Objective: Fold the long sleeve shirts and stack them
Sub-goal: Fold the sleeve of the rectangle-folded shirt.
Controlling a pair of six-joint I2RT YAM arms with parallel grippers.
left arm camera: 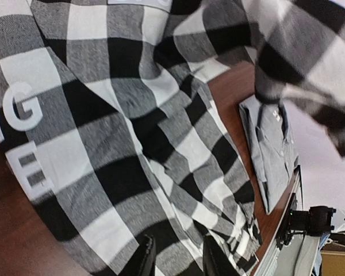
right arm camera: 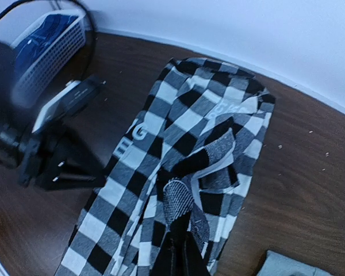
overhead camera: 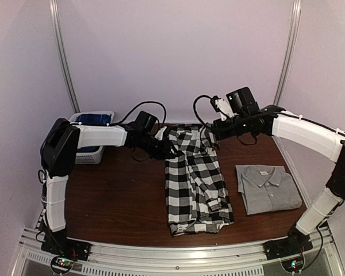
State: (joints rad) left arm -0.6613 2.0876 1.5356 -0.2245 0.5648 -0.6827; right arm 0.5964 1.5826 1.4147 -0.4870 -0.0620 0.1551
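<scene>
The black-and-white checked flannel shirt [overhead camera: 194, 178] lies as a long strip down the middle of the table, with white letters on the checks. My left gripper [overhead camera: 168, 151] is at its upper left edge; in the left wrist view [left arm camera: 178, 259] its fingers stand a little apart with flat flannel [left arm camera: 103, 144] between them. My right gripper [overhead camera: 217, 133] is shut on a fold of the flannel's upper right part [right arm camera: 181, 244] and holds it raised. The grey collared shirt [overhead camera: 268, 188] lies folded at the right, and also shows in the left wrist view [left arm camera: 273, 155].
A white basket [overhead camera: 92, 135] with blue cloth inside stands at the back left, behind the left arm; it also shows in the right wrist view [right arm camera: 46, 46]. The table's near edge has a metal rail [overhead camera: 178, 261]. Walls close in the back and both sides.
</scene>
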